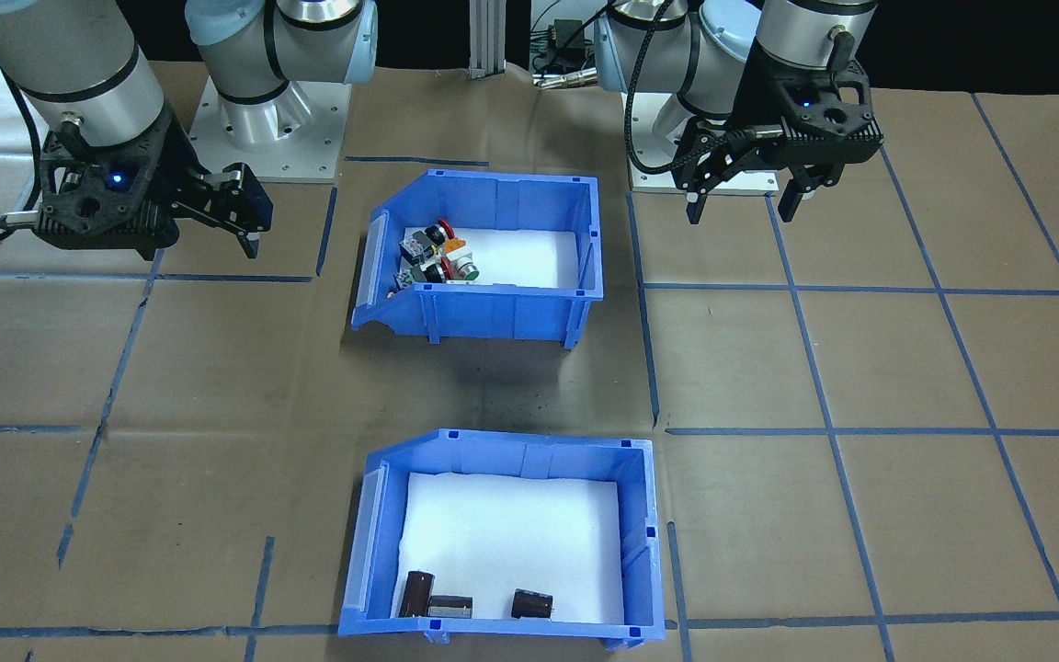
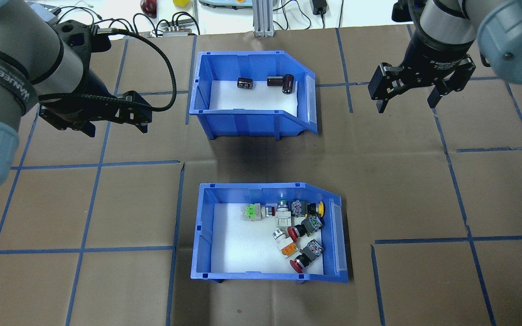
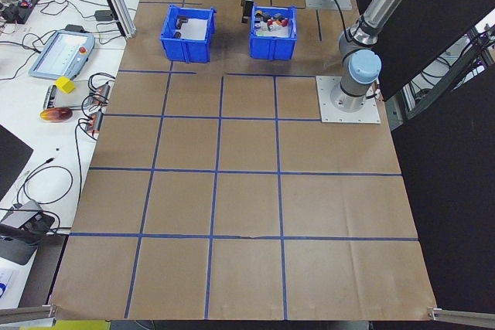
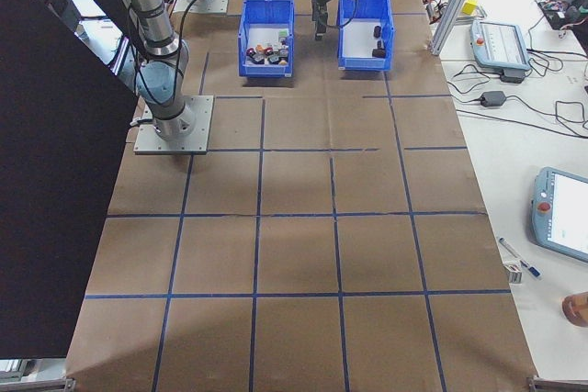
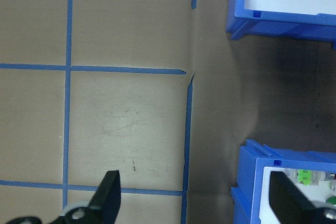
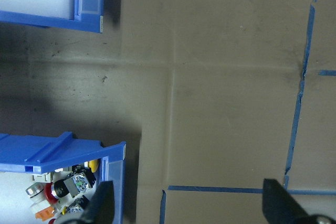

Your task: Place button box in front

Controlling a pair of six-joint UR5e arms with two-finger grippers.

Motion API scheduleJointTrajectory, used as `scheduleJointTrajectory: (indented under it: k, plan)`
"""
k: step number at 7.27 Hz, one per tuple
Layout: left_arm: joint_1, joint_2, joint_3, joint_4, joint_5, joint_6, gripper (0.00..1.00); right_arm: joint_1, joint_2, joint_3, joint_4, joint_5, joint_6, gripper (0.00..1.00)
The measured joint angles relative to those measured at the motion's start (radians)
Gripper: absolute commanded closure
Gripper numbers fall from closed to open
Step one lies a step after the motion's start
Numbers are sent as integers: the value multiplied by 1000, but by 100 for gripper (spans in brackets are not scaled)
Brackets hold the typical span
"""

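Sitting nearest the robot's base, the blue plastic button box [image 2: 268, 233] with its white foam liner rests flat on the brown paper-covered table [image 2: 107, 203], between the two arms and touched by neither. Its colourful push-button switches [image 2: 297, 231], red, green, yellow and orange among them, lie heaped toward the end with the clear front lip, which points to the robot's right. Blue tape lines [image 2: 93, 163] mark the paper into squares around it.

Out to either side, both arms hang above bare table. The left gripper [image 2: 113, 124] is off the ground with its black fingers spread wide and nothing between them; its wrist camera looks down on a tape crossing, with a corner of each bin at the frame's right edge. The right gripper [image 2: 408, 100] also hangs with its jaws wide apart and empty, well clear of both bins.

Farther from the robot, across a stretch of shadowed paper, stands the matching blue plastic bin [image 2: 252, 97] lined in white foam. It holds three dark brown cylinders [image 2: 268, 83], grouped near its far wall. Beyond the table's far edge, cables [image 2: 170, 22] run along a white bench
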Motion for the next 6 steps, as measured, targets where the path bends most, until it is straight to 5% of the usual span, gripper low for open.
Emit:
scheduleJointTrajectory:
  k: [3,6]
  plan:
    - [0,0,0,0,0,0,1,30,64,-50,-11,6,-139,0]
    - [0,5,-33,-1,-1,-8,1,134,263,-238,-61,5,-466,0]
